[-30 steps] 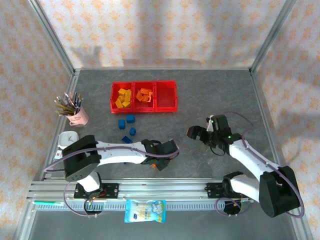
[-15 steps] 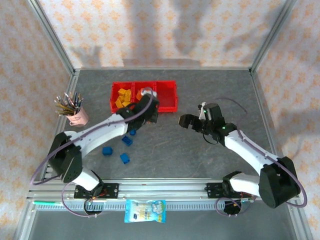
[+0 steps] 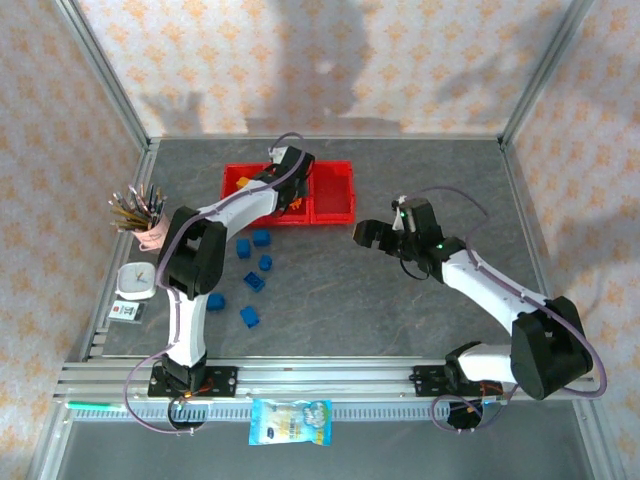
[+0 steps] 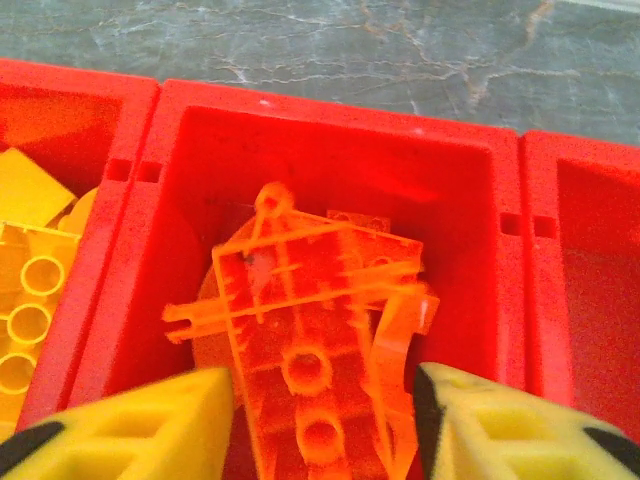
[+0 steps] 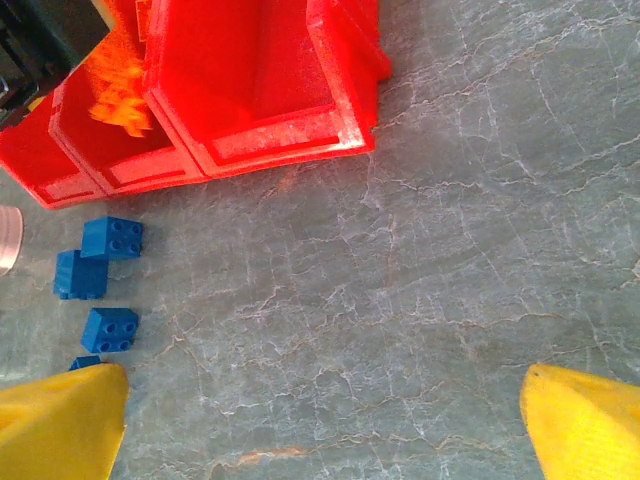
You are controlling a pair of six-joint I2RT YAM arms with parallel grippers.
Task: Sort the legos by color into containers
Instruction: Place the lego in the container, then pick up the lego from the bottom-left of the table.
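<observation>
The containers (image 3: 333, 192) are three joined red bins at the back of the table. My left gripper (image 3: 293, 185) hangs over the middle bin (image 4: 330, 150). Its yellow fingers (image 4: 150, 425) stand apart on either side of an orange ladder-like plate (image 4: 320, 300), which rests on other orange pieces. Yellow legos (image 4: 30, 270) fill the left bin, and the right bin (image 4: 600, 270) holds nothing. Several blue legos (image 3: 255, 262) lie on the table in front of the bins. My right gripper (image 3: 365, 235) is open over bare table (image 5: 320, 430), with blue legos (image 5: 112, 238) to its left.
A pink pencil cup (image 3: 155, 232) stands at the left, with a white object (image 3: 137, 280) and a small card (image 3: 127, 312) in front of it. A snack packet (image 3: 290, 420) lies on the front rail. Metal frame posts border the table.
My left arm swung from the table's front up to the middle bin, and its jaws have parted around the orange plate. My right gripper drifted left toward the bins.
</observation>
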